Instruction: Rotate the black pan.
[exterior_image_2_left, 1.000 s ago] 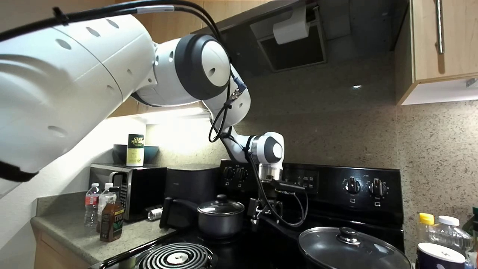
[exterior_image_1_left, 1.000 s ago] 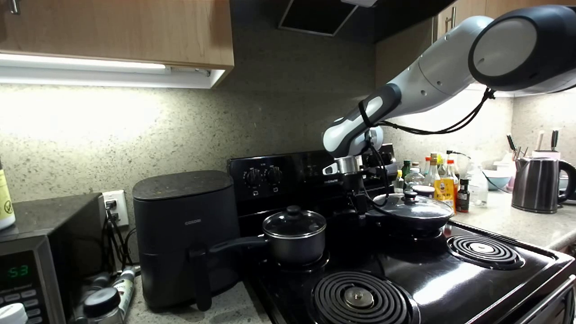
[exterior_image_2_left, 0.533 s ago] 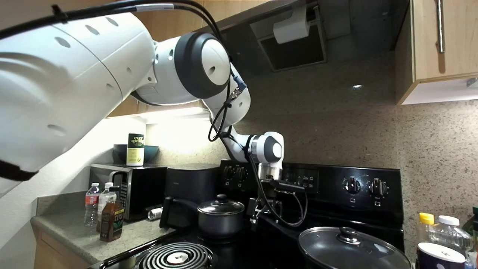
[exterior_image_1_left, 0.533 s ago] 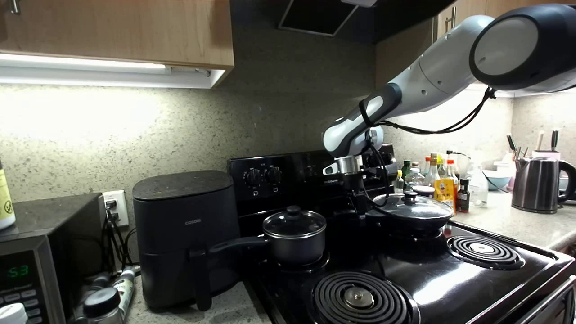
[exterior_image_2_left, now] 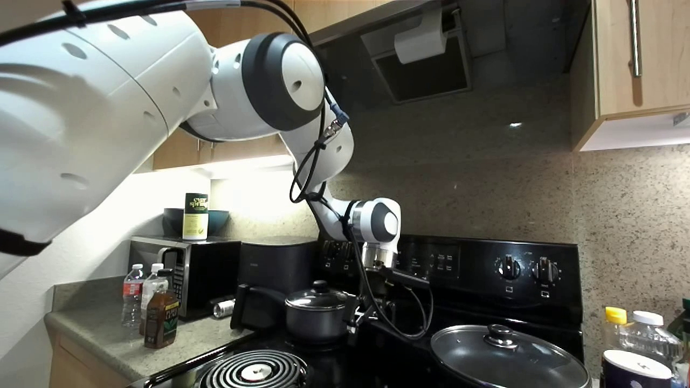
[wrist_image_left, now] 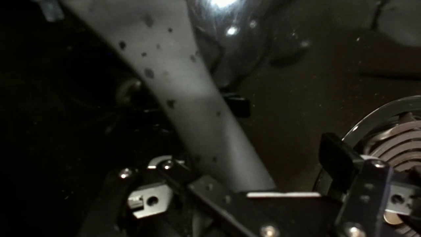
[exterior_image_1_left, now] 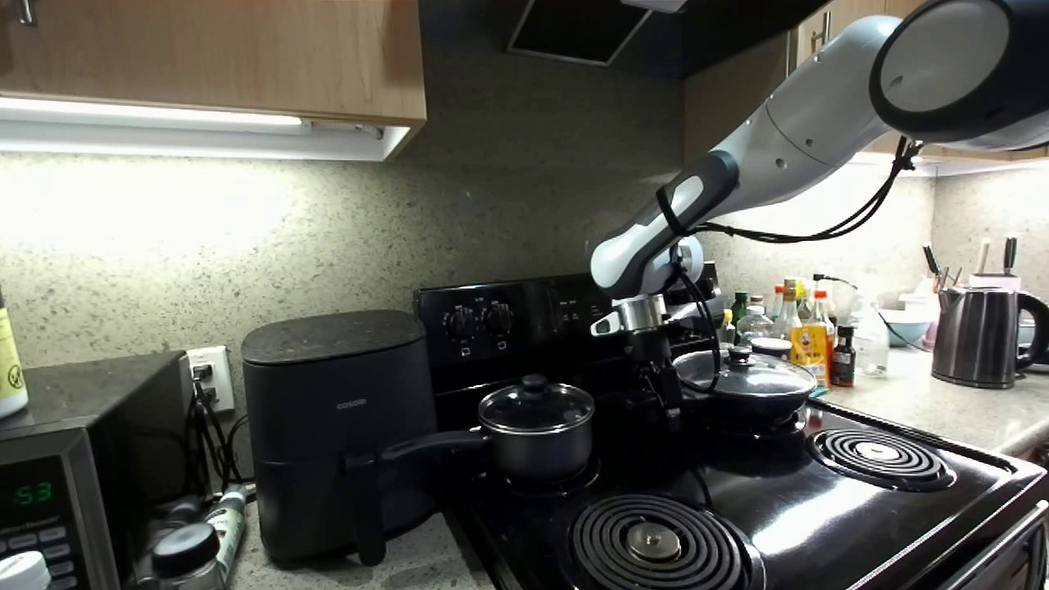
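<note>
Desk [exterior_image_1_left: 783, 508]: glossy black stove top; a panel with dials [exterior_image_2_left: 533, 296] rises along its back edge, and bottles [exterior_image_1_left: 807, 328] stand beyond one side edge.
Arm [exterior_image_2_left: 70, 108]: white with dark joints, extending above the desk to near its back edge in both exterior views.
Microwave [exterior_image_2_left: 215, 275]: past the air fryer [exterior_image_1_left: 332, 426], off the desk's opposite side edge.
Air fryer: black, upright, just beside the desk's back corner on that side.
Black pan [exterior_image_1_left: 758, 407]: over the burner at the desk's back corner nearest the bottles, its glass lid [exterior_image_2_left: 517, 361] on.
Kettle [exterior_image_1_left: 975, 340]: steel, upright, beyond the desk's bottle-side edge.
Saucepan [exterior_image_1_left: 537, 455]: lidded, at the back corner nearest the air fryer, its handle [exterior_image_1_left: 434, 444] pointing toward that appliance.
Coils [exterior_image_1_left: 656, 537]: black spirals, one at each front corner.
Claw [exterior_image_1_left: 669, 416]: pointing down, slightly tilted, near the back edge between saucepan and pan; in the wrist view its fingers [wrist_image_left: 366, 191] stand wide apart. A blurred grey, dark-spotted strip [wrist_image_left: 197, 89] runs close by the finger at that view's left; what it is, and whether they touch, I cannot tell.
Knob [exterior_image_2_left: 500, 334]: dark, upright on the pan's lid.
</note>
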### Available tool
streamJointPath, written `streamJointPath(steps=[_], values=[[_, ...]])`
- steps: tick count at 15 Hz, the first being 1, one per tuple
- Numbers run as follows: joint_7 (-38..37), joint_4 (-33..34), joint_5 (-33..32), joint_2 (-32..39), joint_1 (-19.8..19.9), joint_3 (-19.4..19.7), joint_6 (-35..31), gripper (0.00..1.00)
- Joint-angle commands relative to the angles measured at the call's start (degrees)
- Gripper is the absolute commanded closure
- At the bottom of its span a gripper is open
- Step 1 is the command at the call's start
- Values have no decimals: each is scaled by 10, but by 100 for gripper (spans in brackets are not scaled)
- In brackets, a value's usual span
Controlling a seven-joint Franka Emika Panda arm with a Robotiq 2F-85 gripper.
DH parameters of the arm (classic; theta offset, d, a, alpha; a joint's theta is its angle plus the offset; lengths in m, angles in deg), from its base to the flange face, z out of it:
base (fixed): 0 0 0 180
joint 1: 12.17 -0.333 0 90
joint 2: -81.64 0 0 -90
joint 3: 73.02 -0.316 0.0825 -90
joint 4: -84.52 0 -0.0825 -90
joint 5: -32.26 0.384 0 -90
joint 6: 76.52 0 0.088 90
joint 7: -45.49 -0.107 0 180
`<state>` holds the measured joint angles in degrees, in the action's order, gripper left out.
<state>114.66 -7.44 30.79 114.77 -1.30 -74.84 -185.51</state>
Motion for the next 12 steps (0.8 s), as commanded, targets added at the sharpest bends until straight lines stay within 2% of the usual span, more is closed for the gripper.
streamJointPath(steps=[1, 8, 12], values=[[7, -91, -18, -64, 1, 13, -27, 0], [64, -191, -42, -135, 15, 37, -43, 0], [84, -239, -98, -165, 10, 57, -37, 0]])
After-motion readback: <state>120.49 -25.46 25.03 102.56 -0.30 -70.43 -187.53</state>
